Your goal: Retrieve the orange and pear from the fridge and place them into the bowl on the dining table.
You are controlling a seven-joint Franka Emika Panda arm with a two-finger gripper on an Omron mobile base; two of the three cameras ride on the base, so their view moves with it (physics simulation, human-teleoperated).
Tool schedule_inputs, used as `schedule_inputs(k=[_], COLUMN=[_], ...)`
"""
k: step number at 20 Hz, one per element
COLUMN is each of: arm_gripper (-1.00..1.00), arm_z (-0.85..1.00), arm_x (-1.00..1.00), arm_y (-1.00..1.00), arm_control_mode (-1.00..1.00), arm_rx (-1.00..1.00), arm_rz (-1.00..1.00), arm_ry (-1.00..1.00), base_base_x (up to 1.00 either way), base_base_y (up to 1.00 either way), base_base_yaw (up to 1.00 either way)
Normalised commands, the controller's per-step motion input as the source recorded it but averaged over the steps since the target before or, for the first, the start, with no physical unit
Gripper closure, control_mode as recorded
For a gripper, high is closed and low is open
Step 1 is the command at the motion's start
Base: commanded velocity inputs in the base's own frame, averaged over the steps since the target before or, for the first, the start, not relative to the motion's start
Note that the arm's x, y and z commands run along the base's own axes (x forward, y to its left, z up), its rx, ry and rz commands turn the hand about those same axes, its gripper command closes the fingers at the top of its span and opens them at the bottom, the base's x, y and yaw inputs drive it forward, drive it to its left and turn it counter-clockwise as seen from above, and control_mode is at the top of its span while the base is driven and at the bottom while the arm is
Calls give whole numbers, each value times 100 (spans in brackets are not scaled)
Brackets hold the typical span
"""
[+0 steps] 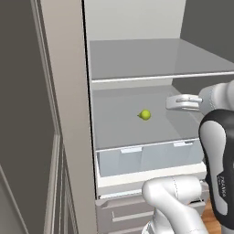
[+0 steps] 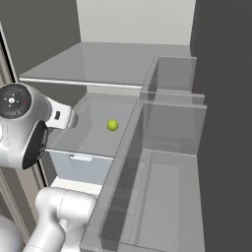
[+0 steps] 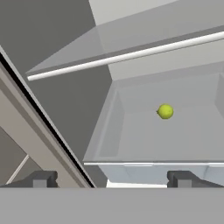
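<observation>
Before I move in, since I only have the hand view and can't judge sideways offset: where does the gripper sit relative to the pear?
Observer: In the left base view the gripper hangs over the right front part of the shelf. The pear lies to its left, apart from it.
Operator: Which way does the pear's tip point?
Observer: To the left in that view, away from the gripper.
Operator: Anything to my right I might hit?
Observer: Yes. The right base view shows the clear door bins standing just right of the shelf, with the pear left of them.
</observation>
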Motion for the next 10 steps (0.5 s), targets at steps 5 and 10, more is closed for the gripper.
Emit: schedule_inputs(k=[5,10], arm_gripper=[-100,-100], arm_z=[0,0], arm_x=[0,0], arm_y=[0,0], arm_control_mode=[100,100], arm_rx=[0,0], arm_rz=[0,0], arm_ry=[0,0], base_base_x=[16,13], base_base_y=[0,0], base_base_yaw=[0,0])
